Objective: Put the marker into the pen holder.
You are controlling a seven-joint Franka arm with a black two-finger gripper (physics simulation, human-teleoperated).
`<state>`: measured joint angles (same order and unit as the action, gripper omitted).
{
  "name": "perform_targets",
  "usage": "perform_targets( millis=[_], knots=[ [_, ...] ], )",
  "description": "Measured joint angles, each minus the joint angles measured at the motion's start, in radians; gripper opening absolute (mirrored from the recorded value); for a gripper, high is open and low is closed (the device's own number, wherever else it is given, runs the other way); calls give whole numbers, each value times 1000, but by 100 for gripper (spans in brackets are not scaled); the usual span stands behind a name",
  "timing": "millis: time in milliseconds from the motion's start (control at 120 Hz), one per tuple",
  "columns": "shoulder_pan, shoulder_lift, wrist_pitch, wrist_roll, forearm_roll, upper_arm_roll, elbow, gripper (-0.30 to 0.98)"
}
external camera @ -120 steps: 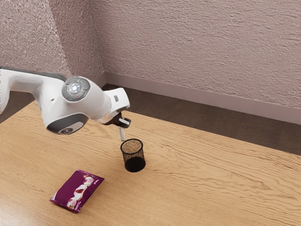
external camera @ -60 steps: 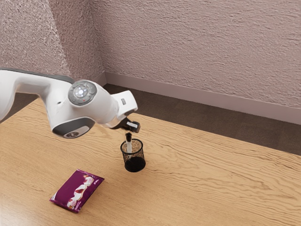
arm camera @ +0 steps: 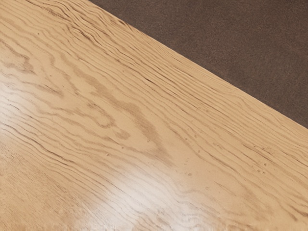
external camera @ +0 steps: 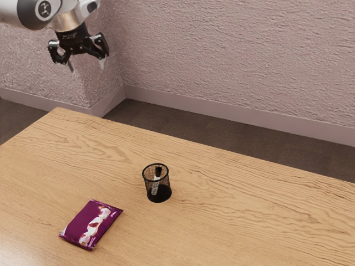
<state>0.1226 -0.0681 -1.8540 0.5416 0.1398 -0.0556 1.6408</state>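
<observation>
Leaning in the holder [external camera: 161,195], the marker [external camera: 158,172] sits well apart from spread jaws.

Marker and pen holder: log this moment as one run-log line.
marker: inside pen holder, leaning | gripper: open, away from holder | purple packet: on table

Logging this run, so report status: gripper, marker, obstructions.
Gripper open, raised, holding nothing. Marker inside pen holder, leaning, dark end up. Purple packet beside holder, not blocking its mouth.
</observation>
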Motion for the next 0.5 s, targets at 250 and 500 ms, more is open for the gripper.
perform_targets(
  millis=[250, 500],
  knots=[
    [-139, -12, 173, -151, -40, 96, -2, 67],
    [-182, -11, 215, -248, -43, 148, 10, 68]
  ],
)
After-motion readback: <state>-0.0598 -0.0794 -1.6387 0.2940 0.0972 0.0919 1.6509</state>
